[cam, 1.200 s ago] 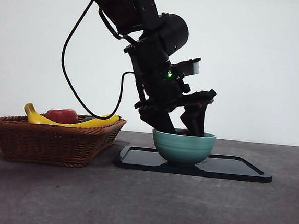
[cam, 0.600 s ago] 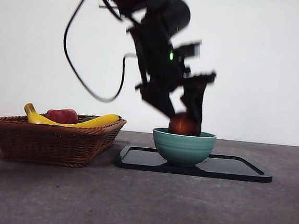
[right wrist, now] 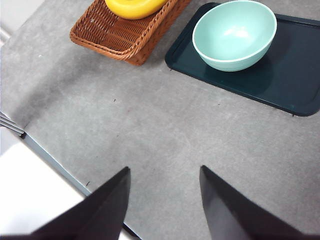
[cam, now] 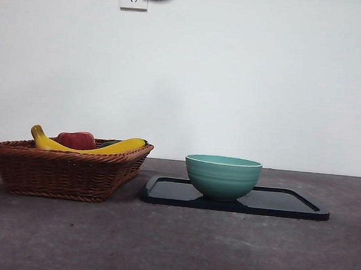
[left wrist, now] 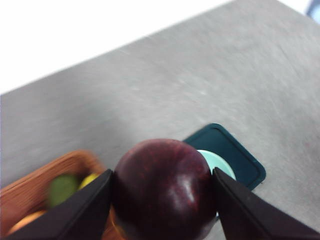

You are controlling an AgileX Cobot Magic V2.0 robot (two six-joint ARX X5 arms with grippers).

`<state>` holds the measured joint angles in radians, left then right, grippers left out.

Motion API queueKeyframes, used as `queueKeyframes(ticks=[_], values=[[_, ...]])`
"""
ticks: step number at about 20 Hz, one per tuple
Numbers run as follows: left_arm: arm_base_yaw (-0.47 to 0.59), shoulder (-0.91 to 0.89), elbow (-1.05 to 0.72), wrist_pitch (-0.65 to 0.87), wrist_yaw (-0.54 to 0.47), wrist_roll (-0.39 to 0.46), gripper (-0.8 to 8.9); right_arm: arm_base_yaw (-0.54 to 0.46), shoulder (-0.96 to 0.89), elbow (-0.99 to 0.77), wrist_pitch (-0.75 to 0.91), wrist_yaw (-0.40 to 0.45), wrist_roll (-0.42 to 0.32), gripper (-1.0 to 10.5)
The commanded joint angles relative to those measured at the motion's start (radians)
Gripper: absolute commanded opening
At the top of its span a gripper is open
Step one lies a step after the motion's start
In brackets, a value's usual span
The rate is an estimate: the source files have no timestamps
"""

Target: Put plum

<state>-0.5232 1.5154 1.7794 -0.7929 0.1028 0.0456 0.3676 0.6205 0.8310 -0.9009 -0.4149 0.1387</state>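
— Fingers?

— My left fingers (left wrist: 80, 212) pinch the plum (left wrist: 164, 189) from both sides, high above the table (cam: 170, 248). In the front view only the plum's underside shows, at the top edge. My right gripper (right wrist: 162, 200) hangs spread over bare table, holding nothing.

— And below?

— Largest first: the wicker basket (cam: 63, 172) sits at one side, the dark tray (cam: 288, 204) just beside it. The teal bowl (cam: 222, 175) stands on the tray. In the basket lie a banana (cam: 119, 146) and a red fruit (cam: 76, 140).
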Motion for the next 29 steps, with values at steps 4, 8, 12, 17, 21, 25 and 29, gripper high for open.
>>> queueKeyframes(ticks=[4,8,12,17,21,25,29], values=[[0.085,-0.154,-0.137,-0.003,-0.002,-0.01,2.71,0.005,0.004,0.007,0.01,0.004,0.003,2.2],[0.118,-0.23,-0.328,0.096,-0.002,-0.01,2.71,0.005,0.004,0.007,0.01,0.004,0.003,2.2],[0.135,-0.256,-0.501,0.231,-0.002,-0.008,2.71,0.005,0.004,0.007,0.01,0.004,0.003,2.2],[0.159,-0.224,-0.731,0.456,-0.002,-0.002,2.71,0.005,0.004,0.007,0.01,0.003,0.004,2.2],[0.179,-0.164,-0.841,0.582,-0.002,-0.001,2.71,0.005,0.004,0.007,0.011,0.004,0.004,2.2],[0.182,-0.028,-0.845,0.651,-0.001,0.007,2.71,0.005,0.005,0.007,0.012,0.004,0.006,2.2],[0.182,0.082,-0.845,0.718,-0.001,0.006,2.71,0.005,0.005,0.007,0.012,0.004,0.007,2.2]])
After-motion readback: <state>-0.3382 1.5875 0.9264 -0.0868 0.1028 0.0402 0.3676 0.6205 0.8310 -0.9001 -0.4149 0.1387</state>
